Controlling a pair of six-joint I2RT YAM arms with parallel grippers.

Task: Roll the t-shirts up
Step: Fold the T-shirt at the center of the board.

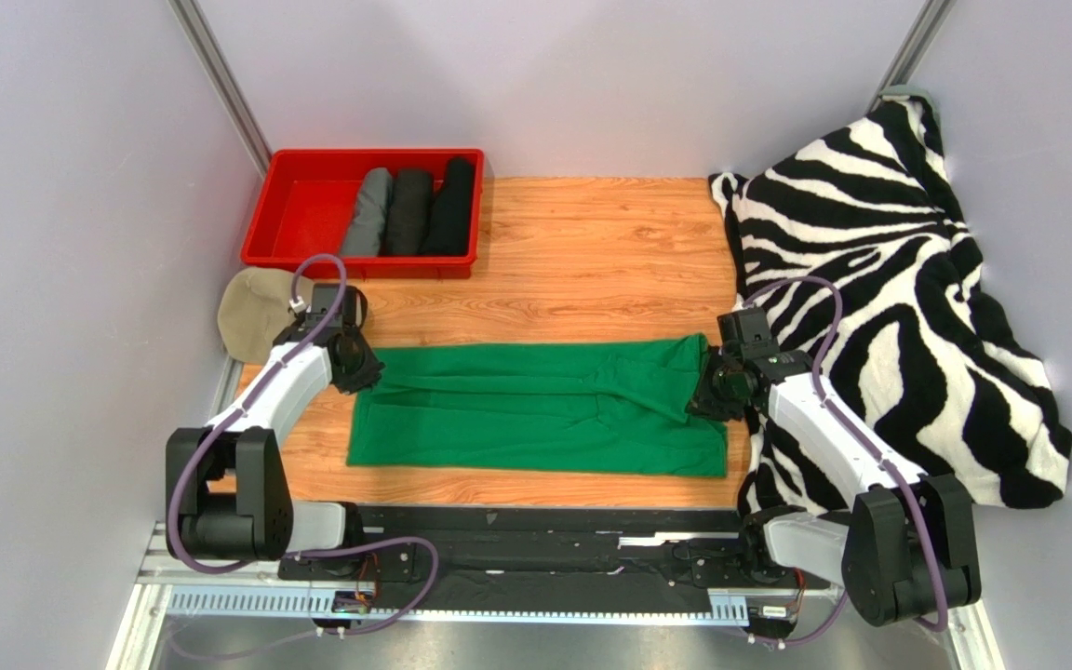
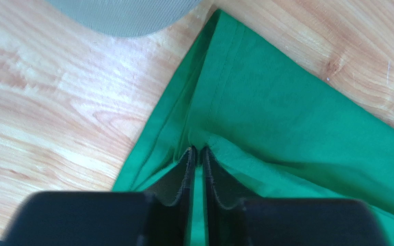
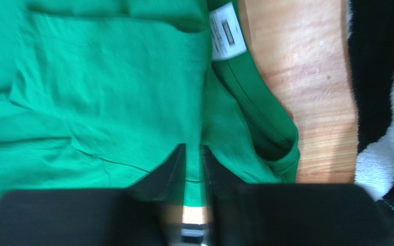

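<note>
Top external view: found the bright green t-shirt [image 1: 542,412] lying flat as a long band across the lower centre of the wooden counter [image 1: 598,251]. Noted the left end effector [image 1: 360,370] down on the band's left end and the right end effector [image 1: 707,391] down on its right end. Recorded a red tray [image 1: 301,210] at upper left holding three rolled shirts side by side: grey roll [image 1: 367,212] on the left, black roll [image 1: 409,210] in the middle, second black roll [image 1: 452,207] on the right. Logged a beige cap [image 1: 251,314] below the tray, just beside the left arm, and a zebra-striped blanket [image 1: 905,279] heaped along the right side.

Left wrist view: seen fingers [image 2: 186,174] a thin slit apart, tips resting on the green cloth near its upper corner, creases gathered at the tips, green showing through the slit.

Right wrist view: seen fingers [image 3: 173,169] likewise a narrow slit apart, tips on the cloth near the neckline; white label [image 3: 227,32] at upper centre; blanket at far right
</note>
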